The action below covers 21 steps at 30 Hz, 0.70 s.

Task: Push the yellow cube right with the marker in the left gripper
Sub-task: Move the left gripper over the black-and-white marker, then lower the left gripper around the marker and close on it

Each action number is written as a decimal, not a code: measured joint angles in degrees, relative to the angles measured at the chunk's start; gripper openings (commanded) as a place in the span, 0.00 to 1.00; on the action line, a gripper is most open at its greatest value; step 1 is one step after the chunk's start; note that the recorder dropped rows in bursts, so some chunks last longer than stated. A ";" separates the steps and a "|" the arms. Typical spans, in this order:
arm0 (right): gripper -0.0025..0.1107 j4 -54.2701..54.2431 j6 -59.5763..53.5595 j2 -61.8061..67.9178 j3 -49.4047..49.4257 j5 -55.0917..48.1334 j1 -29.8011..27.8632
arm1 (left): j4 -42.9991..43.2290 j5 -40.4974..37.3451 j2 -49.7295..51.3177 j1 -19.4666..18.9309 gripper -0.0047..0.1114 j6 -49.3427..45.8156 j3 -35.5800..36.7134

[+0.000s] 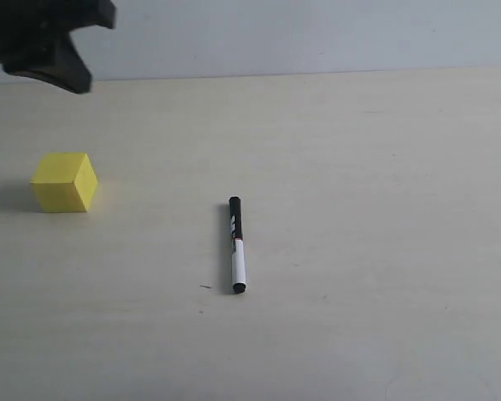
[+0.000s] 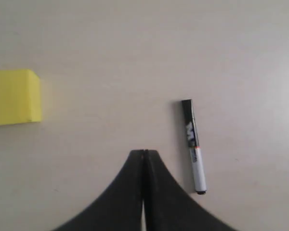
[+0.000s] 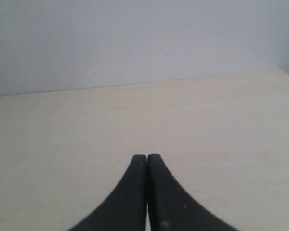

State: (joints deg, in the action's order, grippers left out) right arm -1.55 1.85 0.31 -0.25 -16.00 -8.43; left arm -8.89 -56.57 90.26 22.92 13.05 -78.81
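Note:
The marker (image 1: 236, 245) lies loose on the pale table, black cap end pointing away, white barrel toward the front; the left wrist view shows the marker (image 2: 193, 146) too. The yellow cube (image 1: 63, 182) rests on the table to the marker's left, and the cube (image 2: 13, 96) is cut off by the frame edge in the left wrist view. My left gripper (image 2: 143, 153) hovers above the table, shut with nothing in it, beside the marker and apart from it. In the exterior view only a dark part of the left gripper (image 1: 46, 42) shows at the top left corner. My right gripper (image 3: 147, 157) is shut and empty.
The pale wooden table (image 1: 359, 167) runs back to a plain grey wall (image 1: 317, 33). The right wrist view shows only bare table (image 3: 207, 125) and wall.

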 measured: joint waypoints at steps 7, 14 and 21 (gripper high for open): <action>0.02 0.00 0.00 0.00 0.00 0.00 0.00 | 4.54 -2.36 13.05 11.16 0.04 6.80 -5.89; 0.02 0.00 0.00 0.00 0.00 0.00 0.00 | 10.52 -4.65 20.69 18.92 0.06 14.92 -7.50; 0.02 0.00 0.00 0.00 0.00 0.00 0.00 | 9.81 -2.87 24.13 22.17 0.41 16.30 -7.63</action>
State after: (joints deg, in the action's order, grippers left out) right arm -1.55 1.85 0.31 -0.25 -16.00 -8.43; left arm 0.93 -59.44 114.39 45.09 29.35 -86.44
